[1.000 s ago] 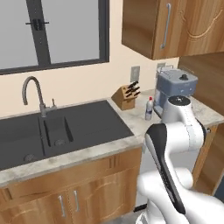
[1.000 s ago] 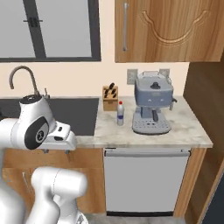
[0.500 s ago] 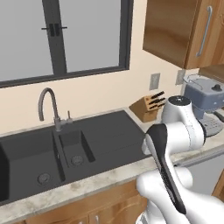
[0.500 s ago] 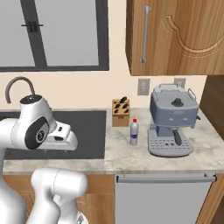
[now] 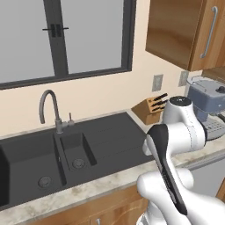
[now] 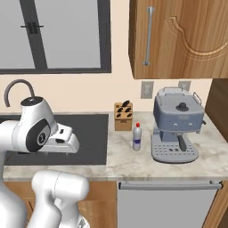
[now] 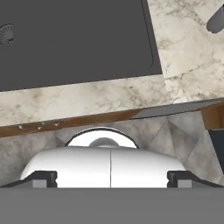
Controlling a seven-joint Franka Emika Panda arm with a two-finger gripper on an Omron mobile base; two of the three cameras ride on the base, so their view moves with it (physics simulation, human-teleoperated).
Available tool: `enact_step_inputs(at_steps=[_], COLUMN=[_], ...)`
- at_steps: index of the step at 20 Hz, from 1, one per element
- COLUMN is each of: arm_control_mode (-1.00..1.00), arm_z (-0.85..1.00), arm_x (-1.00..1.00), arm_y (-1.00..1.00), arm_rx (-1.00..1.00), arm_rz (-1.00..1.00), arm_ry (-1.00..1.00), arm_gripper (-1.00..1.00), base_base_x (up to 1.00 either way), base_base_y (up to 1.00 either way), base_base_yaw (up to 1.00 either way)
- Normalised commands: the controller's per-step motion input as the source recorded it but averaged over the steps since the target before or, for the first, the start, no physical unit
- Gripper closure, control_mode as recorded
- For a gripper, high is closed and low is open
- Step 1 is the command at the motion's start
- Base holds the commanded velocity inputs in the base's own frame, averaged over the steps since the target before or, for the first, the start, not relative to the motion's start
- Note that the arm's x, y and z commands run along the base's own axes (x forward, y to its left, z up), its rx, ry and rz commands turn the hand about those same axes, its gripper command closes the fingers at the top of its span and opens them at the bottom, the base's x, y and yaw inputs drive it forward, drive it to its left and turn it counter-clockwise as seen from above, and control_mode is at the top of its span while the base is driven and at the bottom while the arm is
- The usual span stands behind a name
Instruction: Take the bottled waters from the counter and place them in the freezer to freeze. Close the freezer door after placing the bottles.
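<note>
One small clear bottle with a red cap (image 6: 137, 137) stands upright on the beige marbled counter (image 6: 120, 159), between the knife block and the coffee machine. From above, it is the grey shape at the top right of the hand view (image 7: 216, 19). My gripper (image 7: 110, 178) hangs over the counter's front edge beside the dark sink (image 7: 74, 39), well left of the bottle. It is open with its tips far apart and nothing between them. The blue-capped bottle, the freezer and its door are out of view.
A grey coffee machine (image 6: 176, 129) and a wooden knife block (image 6: 123, 116) stand by the back wall. The curved tap (image 5: 48, 110) rises behind the sink (image 5: 66, 154). A silver dishwasher front (image 6: 164, 205) sits under the counter. Wooden wall cabinets (image 6: 178, 38) hang overhead.
The whole picture has shifted right and grown larger: the base has driven left and closer to the counter. The arm keeps its pose and the bottle stays in place.
</note>
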Motion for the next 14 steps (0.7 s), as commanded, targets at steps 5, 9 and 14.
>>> enact_step_inputs(at_steps=[5,9,14], arm_control_mode=[-1.00,-1.00,-1.00], arm_z=[0.00,0.00,0.00], arm_x=[0.02,0.08,0.00], arm_y=[-0.07,-0.56,-0.60], arm_rx=[0.00,0.01,0.02], arm_rz=[0.00,0.00,0.00], arm_ry=[-0.02,-0.21,-0.23], arm_gripper=[-1.00,-1.00,-1.00], base_base_x=[0.01,0.00,0.00], base_base_y=[-0.05,0.00,0.00], base_base_yaw=[0.00,0.00,0.00])
